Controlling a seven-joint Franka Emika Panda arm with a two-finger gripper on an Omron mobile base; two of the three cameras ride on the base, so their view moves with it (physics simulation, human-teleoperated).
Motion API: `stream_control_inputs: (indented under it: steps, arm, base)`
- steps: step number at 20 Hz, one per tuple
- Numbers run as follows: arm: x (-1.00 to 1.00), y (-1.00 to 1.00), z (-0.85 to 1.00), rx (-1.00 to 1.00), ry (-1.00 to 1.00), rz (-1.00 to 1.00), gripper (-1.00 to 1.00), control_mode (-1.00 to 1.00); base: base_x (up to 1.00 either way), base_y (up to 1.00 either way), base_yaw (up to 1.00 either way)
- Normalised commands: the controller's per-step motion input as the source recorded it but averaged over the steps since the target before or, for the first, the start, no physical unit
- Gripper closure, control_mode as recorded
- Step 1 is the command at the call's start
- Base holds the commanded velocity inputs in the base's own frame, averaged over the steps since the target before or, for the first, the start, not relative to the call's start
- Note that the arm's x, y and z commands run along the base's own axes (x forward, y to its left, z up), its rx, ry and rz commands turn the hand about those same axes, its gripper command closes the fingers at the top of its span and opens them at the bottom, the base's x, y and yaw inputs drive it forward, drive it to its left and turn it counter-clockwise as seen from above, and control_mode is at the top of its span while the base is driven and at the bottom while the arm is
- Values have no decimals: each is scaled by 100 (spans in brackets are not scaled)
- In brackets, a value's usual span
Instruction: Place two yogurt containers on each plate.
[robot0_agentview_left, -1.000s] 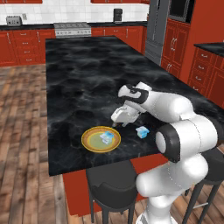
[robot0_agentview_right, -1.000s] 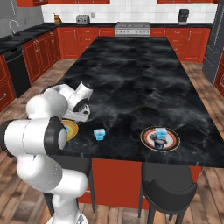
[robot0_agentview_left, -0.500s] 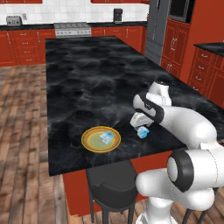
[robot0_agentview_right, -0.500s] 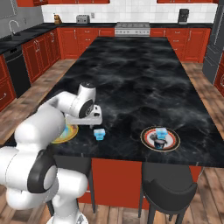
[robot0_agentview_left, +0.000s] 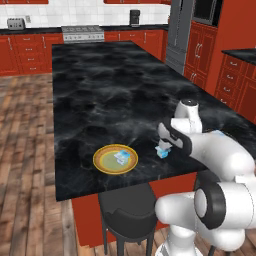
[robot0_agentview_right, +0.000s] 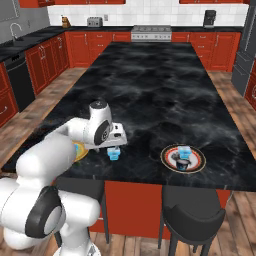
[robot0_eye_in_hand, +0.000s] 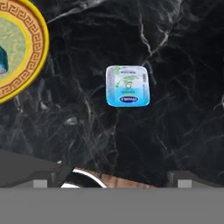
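We see our fingers (robot0_eye_in_hand: 113, 177) spread apart, one tip at each lower corner of the hand view, with nothing between them. They hang above a loose yogurt container (robot0_eye_in_hand: 127, 85) that stands alone on the black marble worktop (robot0_eye_in_hand: 183, 65); its whitish printed top faces up at us. In the left base view that same tub (robot0_agentview_left: 162, 152) sits just under the hand, near the front edge of the worktop (robot0_agentview_left: 100, 90), and in the right base view the tub (robot0_agentview_right: 114, 154) stands just below the hand as well.

Just beside it, to the robot's left, lies the yellow-rimmed plate (robot0_agentview_left: 101, 165) with the green centre. One yogurt container (robot0_agentview_left: 121, 158) already rests on it, toward the side nearer the loose tub. In the hand view the plate's patterned gold rim (robot0_eye_in_hand: 33, 52) curves in at the upper left, apart from the loose tub. In the right base view this plate (robot0_agentview_right: 80, 152) is mostly hidden behind the arm.

Well apart, to the robot's right along the front edge, the white plate with the orange-red rim (robot0_agentview_right: 196, 165) carries one light-blue tub (robot0_agentview_right: 185, 152) at its far side. The dark shape on the plate is a printed picture.

Black stools (robot0_agentview_right: 192, 212) stand below the front edge of the worktop (robot0_agentview_right: 165, 90).
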Motion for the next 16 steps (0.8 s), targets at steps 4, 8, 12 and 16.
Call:
stream_control_inputs:
  steps: [4, 8, 12, 16]
  arm:
    - [66, -3, -4, 19, 0, 0, -100, -100]
    - [46, 0, -18, 0, 6, 0, -100, -100]
    - [23, -3, -38, 0, 9, 0, -100, -100]
    - [35, 0, -45, 0, 6, 0, -100, -100]
  base:
    - [0, 0, 0]
    - [0, 0, 0]
    - [0, 0, 0]
    - [0, 0, 0]
